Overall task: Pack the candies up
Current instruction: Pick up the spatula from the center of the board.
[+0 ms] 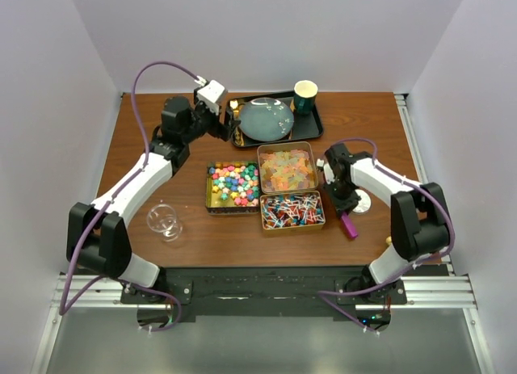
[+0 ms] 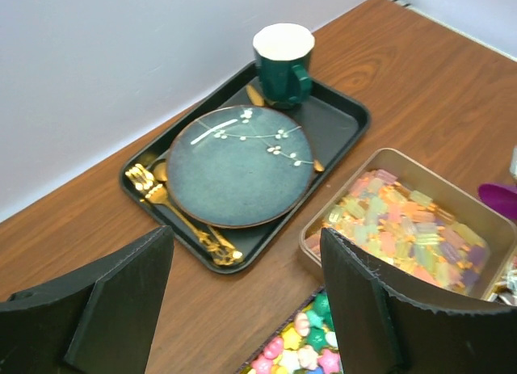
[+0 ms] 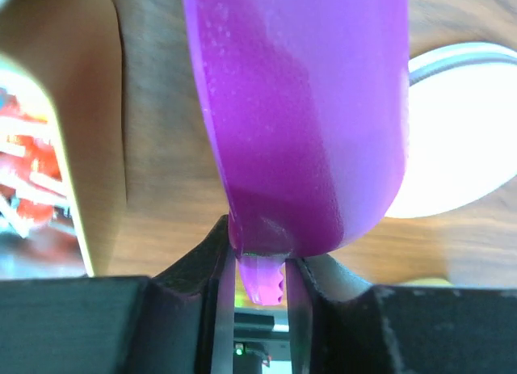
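right hand (image 3: pixel 260 287): clenched on the purple plastic scoop (image 3: pixel 299 115). The ridged handle stub is pinched between the two black fingers (image 3: pixel 216 265), and the scoop bowl is pointed towards the wrist camera. The scoop is seen just right of the tins, over the brown wooden surface (image 1: pixel 202 229) and beside a white round disc (image 3: pixel 464 140). Whether the bowl is resting on the surface cannot be told.

left hand (image 2: pixel 242 309): released, with the jaws spread wide and nothing held or touched. It is positioned above the far-left part of the surface, near a black rectangular tray (image 2: pixel 347 119). A dark blue-green round plate (image 2: pixel 238 168), a dark green mug (image 2: pixel 283 63) and gold cutlery (image 2: pixel 157 188) are carried on the tray.

Task items are contained in three gold-coloured metal tins (image 1: pixel 209 198) grouped mid-surface between the arms:
- bright multicoloured star-shaped and rounded candies (image 1: pixel 234 184) in the left tin
- pale yellow-orange-pink gummies (image 1: pixel 287 168) in the far right tin
- red-blue-white wrapped pieces (image 1: pixel 292 211) in the near right tin, closest to the scoop

A clear cup (image 1: pixel 164 220) is seen on the surface beside the left arm, well apart from both hands.
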`<action>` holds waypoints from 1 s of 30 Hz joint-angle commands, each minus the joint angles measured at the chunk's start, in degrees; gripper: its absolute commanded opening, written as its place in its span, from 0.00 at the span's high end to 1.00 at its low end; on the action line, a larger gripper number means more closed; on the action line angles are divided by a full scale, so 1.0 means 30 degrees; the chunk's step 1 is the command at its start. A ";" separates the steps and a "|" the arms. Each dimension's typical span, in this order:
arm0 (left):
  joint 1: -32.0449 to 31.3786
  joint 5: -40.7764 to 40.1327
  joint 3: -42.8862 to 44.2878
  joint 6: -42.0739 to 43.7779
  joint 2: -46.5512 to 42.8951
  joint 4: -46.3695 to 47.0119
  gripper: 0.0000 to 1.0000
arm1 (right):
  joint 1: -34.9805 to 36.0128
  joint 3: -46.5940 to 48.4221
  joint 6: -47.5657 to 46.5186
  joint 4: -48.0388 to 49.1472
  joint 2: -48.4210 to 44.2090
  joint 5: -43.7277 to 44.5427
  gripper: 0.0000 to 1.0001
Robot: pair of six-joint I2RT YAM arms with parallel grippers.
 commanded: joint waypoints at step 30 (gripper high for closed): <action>-0.2600 1.4488 -0.2297 -0.2851 -0.1107 0.1849 0.34 | 0.3555 0.8015 -0.8675 -0.4976 -0.1979 -1.3619 1.00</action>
